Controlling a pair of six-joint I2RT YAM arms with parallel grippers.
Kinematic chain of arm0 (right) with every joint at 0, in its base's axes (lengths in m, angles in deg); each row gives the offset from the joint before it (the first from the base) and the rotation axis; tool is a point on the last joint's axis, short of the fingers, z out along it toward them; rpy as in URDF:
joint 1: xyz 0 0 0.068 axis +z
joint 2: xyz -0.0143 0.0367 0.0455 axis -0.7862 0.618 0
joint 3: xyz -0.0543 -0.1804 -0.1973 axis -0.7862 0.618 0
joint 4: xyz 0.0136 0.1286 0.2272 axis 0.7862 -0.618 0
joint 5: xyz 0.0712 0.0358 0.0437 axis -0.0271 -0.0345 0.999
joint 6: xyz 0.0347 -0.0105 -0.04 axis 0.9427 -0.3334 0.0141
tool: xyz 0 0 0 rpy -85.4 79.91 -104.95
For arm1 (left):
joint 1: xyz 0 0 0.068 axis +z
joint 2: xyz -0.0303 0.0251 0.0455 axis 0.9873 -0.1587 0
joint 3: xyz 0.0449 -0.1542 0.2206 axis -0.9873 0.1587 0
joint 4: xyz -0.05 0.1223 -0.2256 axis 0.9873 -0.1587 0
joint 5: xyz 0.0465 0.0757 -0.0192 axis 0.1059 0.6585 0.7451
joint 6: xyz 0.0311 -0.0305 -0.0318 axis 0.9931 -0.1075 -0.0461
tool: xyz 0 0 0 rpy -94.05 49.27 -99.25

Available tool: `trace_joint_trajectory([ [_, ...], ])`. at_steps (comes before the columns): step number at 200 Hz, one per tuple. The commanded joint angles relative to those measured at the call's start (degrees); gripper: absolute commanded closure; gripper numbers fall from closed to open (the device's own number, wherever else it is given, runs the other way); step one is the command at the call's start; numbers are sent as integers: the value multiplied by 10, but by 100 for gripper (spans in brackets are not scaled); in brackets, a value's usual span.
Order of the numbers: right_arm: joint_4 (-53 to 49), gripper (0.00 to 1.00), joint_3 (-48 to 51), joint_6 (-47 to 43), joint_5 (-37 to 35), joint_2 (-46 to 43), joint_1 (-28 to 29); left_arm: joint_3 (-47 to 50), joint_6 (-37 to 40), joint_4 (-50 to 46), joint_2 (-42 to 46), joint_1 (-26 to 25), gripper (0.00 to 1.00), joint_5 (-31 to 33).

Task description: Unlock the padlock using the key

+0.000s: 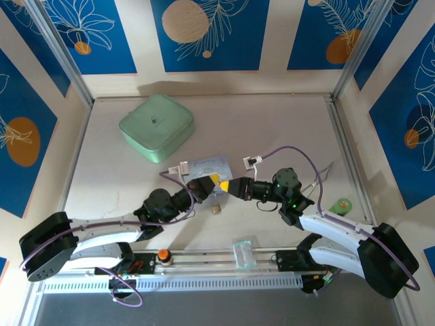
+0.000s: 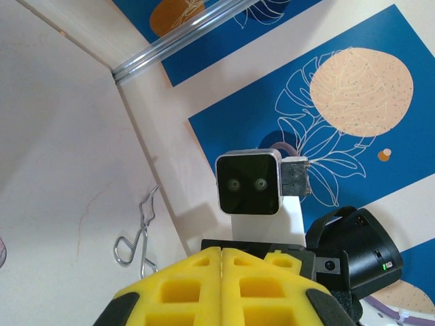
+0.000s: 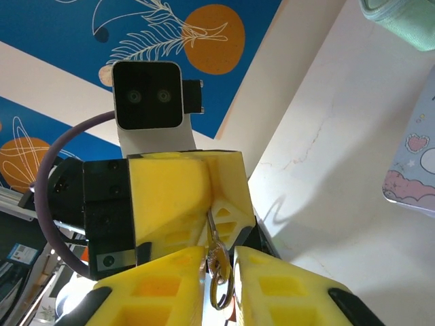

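Right, from the top external view the left gripper [image 1: 218, 182] and right gripper [image 1: 235, 187] meet tip to tip over mid-table, just in front of the blue tin [image 1: 209, 166]. A tiny brass-coloured block, apparently the padlock [image 1: 216, 209], sits on the table [image 1: 285, 122] just nearer than those tips, touching neither. On to the left wrist: its yellow fingers [image 2: 177, 288] are pressed flat together, and the bent wire piece [image 2: 136, 238] lies on the table beyond. Over to the right wrist: the left fingers pinch the key [image 3: 217, 259] by its blade while its ring hangs in the narrow gap between the right fingers [image 3: 285, 288]; whether they grip it, I cannot tell.
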Motion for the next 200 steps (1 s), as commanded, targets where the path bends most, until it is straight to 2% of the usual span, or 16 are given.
trace_joint_trajectory([
  [1,22,85,10,3,11,2,4,3,-3,25,-4,2,100,9],
  [11,24,86,13,3,9,0,5,3,-4,24,-4,2,100,8],
  [34,22,94,21,1,2,-9,2,2,-2,16,-5,2,100,5],
  [40,19,100,21,1,1,-11,0,3,-3,16,-6,2,100,7],
  [68,11,100,28,0,0,-18,-5,13,-6,16,-9,2,100,20],
  [78,3,100,30,-4,-3,-23,-6,16,-3,2,-4,2,81,34],
  [85,-3,100,31,-7,-6,-27,-6,17,6,-10,1,2,63,43],
  [90,-8,100,32,-11,-8,-31,-6,17,12,-24,5,2,46,51],
  [99,-24,100,32,-17,-14,-38,-6,18,19,-56,15,2,27,67],
  [105,-39,100,32,-21,-19,-44,-6,19,24,-75,21,2,18,79],
  [112,-60,100,30,-28,-25,-51,-7,21,30,-95,30,2,14,89],
  [128,-116,100,26,-45,-38,-66,-8,14,46,-165,51,2,12,108],
  [153,-207,100,19,-74,-60,-89,-16,-57,66,-402,75,-2,13,141],
  [165,-256,100,13,-91,-74,-103,-20,-84,75,-481,65,-2,14,148],
  [181,-318,100,5,-114,-91,-118,-26,-107,91,-531,38,-2,18,136],
  [200,-367,100,-1,-138,-101,-121,-32,-120,94,-531,-13,-4,23,97],
])
